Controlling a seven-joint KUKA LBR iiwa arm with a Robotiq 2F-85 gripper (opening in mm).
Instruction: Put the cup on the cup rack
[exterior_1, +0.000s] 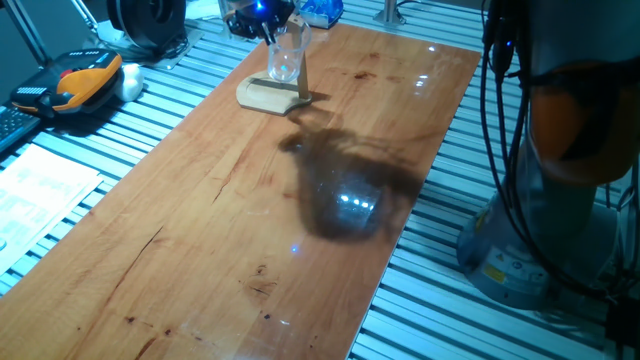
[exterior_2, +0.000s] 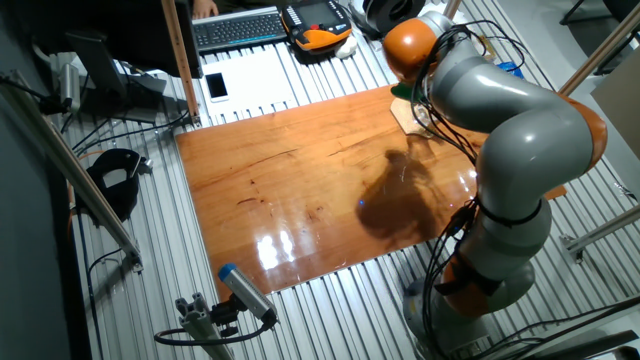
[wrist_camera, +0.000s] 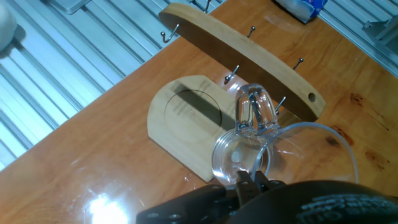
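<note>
No writing can be read in any view. On the wooden bench (exterior_1: 250, 230), the cup rack (wrist_camera: 186, 121) stands near the far end. Only the hand view shows its metal hooks and the pincer (wrist_camera: 252, 182) clenched on the rim of the cup (wrist_camera: 249, 146), handle beside a hook.

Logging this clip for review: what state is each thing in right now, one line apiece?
cup: held at its rim, lifted beside the rack, handle toward a hook.
gripper: shut on the cup's rim.
cup rack: upright on the table, hooks all bare.
</note>
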